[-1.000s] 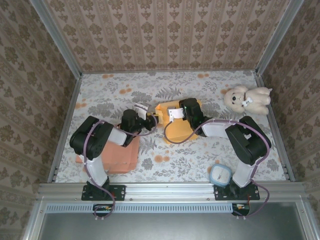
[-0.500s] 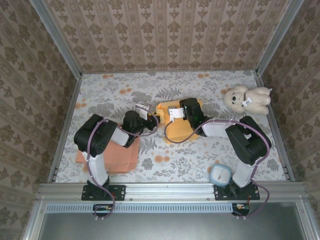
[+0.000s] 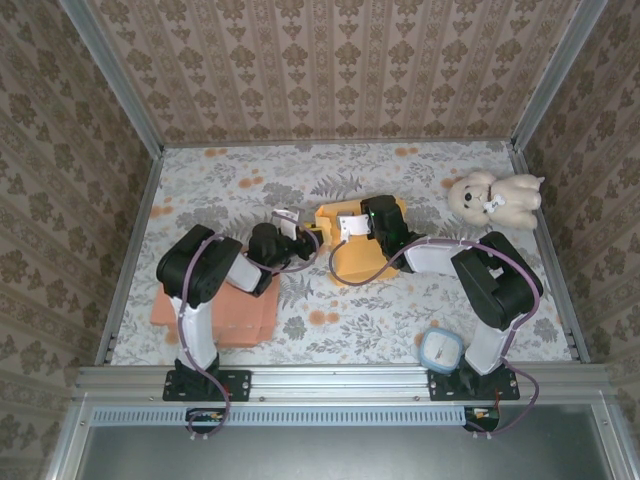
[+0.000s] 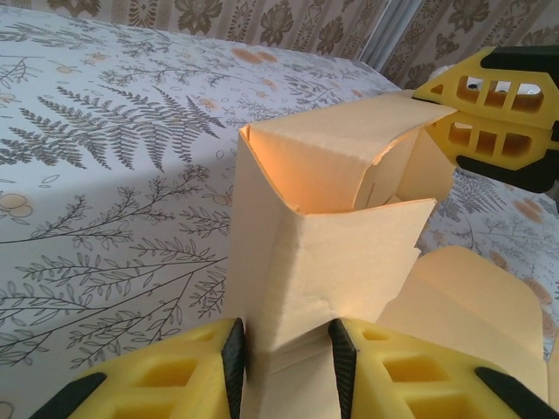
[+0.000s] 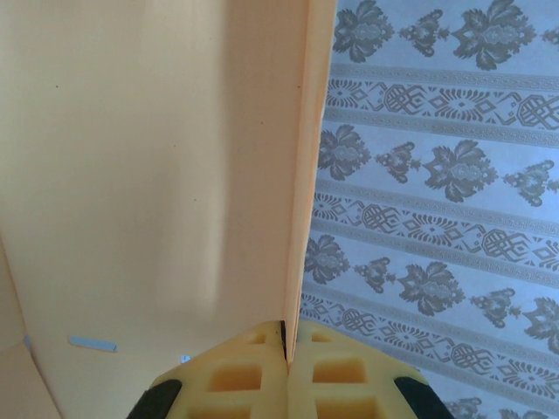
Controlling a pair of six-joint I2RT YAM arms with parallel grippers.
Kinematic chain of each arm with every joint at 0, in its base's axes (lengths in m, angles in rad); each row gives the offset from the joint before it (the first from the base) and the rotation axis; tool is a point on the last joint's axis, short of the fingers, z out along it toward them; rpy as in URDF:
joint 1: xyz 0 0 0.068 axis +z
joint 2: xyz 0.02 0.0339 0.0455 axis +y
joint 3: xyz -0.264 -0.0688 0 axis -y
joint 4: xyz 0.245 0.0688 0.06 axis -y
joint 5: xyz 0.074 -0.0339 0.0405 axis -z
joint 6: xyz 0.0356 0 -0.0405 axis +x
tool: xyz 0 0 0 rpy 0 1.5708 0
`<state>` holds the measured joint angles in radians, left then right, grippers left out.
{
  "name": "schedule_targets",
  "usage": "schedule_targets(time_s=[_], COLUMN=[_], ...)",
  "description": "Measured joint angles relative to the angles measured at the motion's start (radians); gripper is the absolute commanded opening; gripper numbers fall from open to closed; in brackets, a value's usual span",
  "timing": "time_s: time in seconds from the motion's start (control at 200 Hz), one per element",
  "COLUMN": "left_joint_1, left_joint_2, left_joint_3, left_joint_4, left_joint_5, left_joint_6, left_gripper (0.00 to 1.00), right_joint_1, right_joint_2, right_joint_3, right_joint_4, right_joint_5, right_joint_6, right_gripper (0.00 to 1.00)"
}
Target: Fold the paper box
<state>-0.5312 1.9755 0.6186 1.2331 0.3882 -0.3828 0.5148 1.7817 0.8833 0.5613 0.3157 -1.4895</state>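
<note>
While the paper box [image 3: 362, 250] stands mid-table [image 3: 250, 180] w/ its body popped up into a sleeve [image 4: 323, 236], the top is open & one big flap [image 4: 472, 297] lies flat beside it. Left jaws are part open at the near wall low down; right jaws, pressed together, pinch a far panel's thin edge. Approx. halfway, I'd say: flaps left to tuck & close.

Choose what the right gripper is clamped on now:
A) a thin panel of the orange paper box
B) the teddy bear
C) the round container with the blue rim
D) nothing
A: in the right wrist view, the right gripper is shut on a thin panel edge of the paper box.
</note>
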Motion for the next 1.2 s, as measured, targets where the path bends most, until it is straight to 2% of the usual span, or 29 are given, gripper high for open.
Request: schedule_targets(time_s=[0.5, 0.755, 1.075, 1.2], left_joint_1=[-0.054, -0.077, -0.105, -0.105], left_joint_2=[0.008, 0.008, 0.008, 0.008], left_joint_3=[0.04, 0.072, 0.077, 0.076], left_joint_4=[-0.023, -0.082, -0.097, -0.097], left_joint_5=[-0.039, -0.115, -0.237, -0.269], left_joint_6=[-0.006, 0.002, 0.032, 0.042], left_gripper=[0.35, 0.4, 0.4, 0.44], right_joint_1=[-0.002, -0.002, -0.002, -0.001], right_joint_2=[0.0, 0.0, 0.0, 0.0], right_joint_3=[-0.005, -0.014, -0.029, -0.038], right_joint_4=[0.001, 0.016, 0.045, 0.063], right_joint_5=[0.02, 0.022, 0.022, 0.022], right_joint_6=[0.006, 0.023, 0.027, 0.031], right_gripper=[0.0, 0.0, 0.0, 0.0])
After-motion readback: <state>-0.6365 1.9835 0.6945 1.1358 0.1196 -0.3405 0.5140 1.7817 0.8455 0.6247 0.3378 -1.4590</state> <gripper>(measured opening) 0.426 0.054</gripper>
